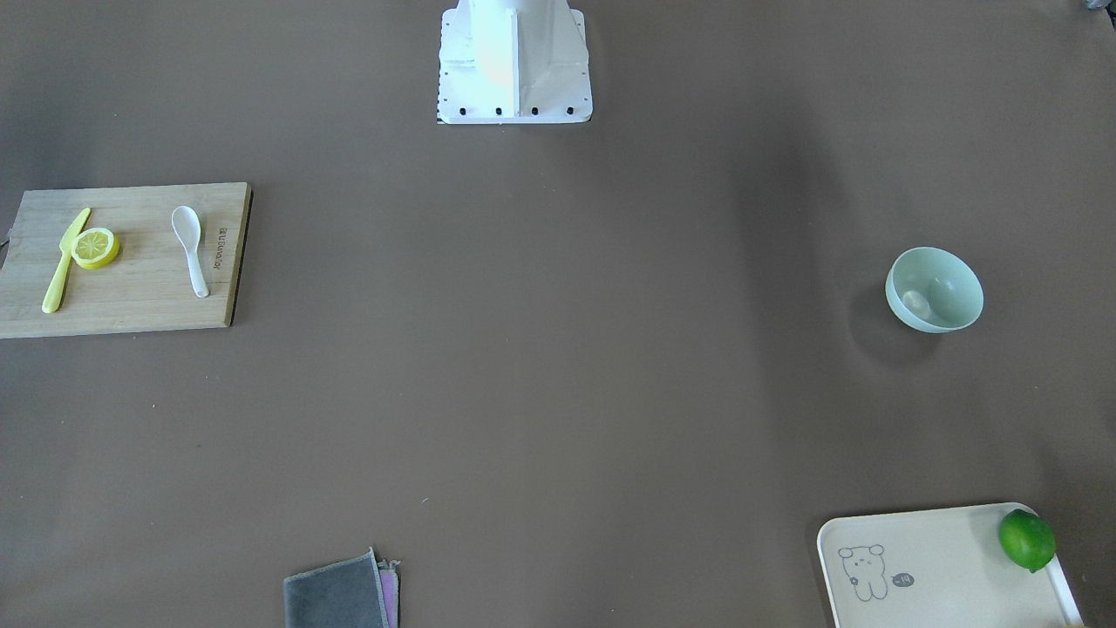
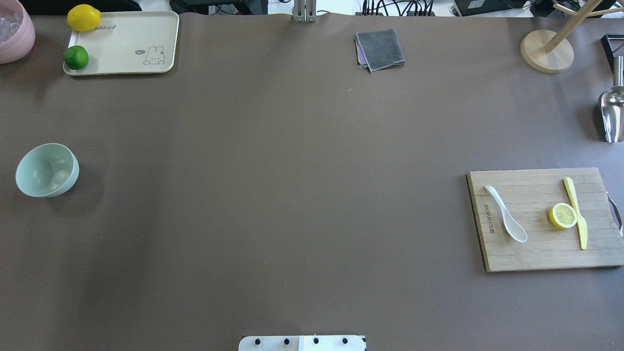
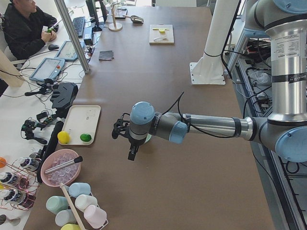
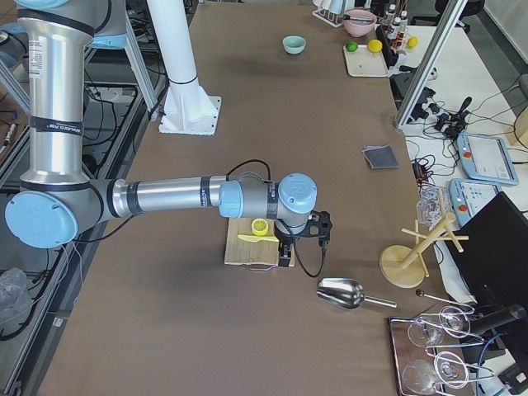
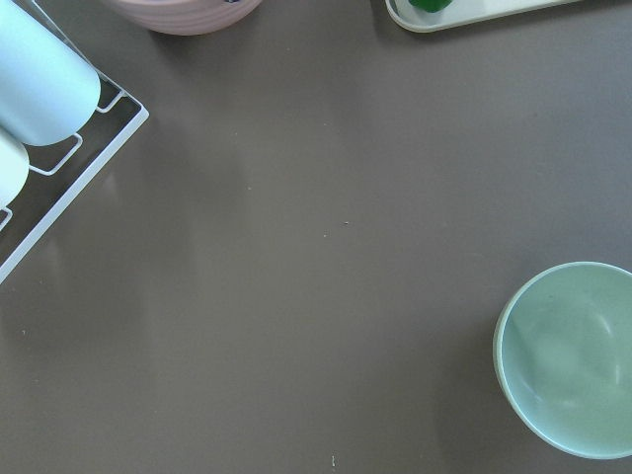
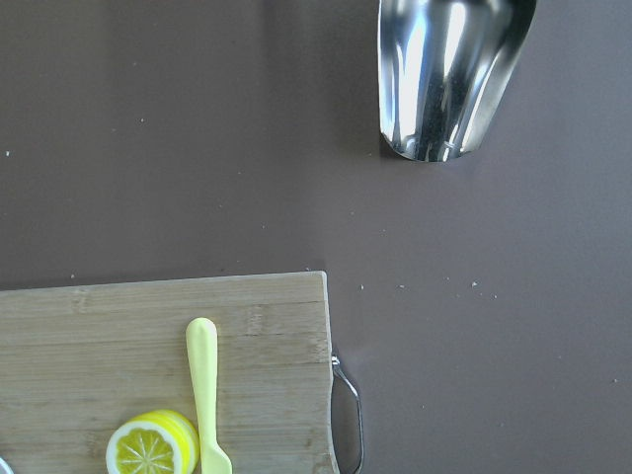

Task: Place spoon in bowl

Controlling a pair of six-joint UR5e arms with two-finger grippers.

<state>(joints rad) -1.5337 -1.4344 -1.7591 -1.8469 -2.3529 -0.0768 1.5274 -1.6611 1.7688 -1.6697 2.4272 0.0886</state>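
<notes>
Spoon (image 2: 505, 213) on wooden board (image 2: 536, 253), brown table (image 2: 292, 170)

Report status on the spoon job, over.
Left hand hovering near bowl, right hand near cutting board; grip states unreadable. Spoon on board, untouched. Knife, lemon slice there too, off spoon.

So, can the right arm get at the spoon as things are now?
Probably yes. The right gripper hangs above the cutting board, where the spoon lies uncovered, apart from the lemon slice and the knife. Nothing seems to stand in between.
</notes>
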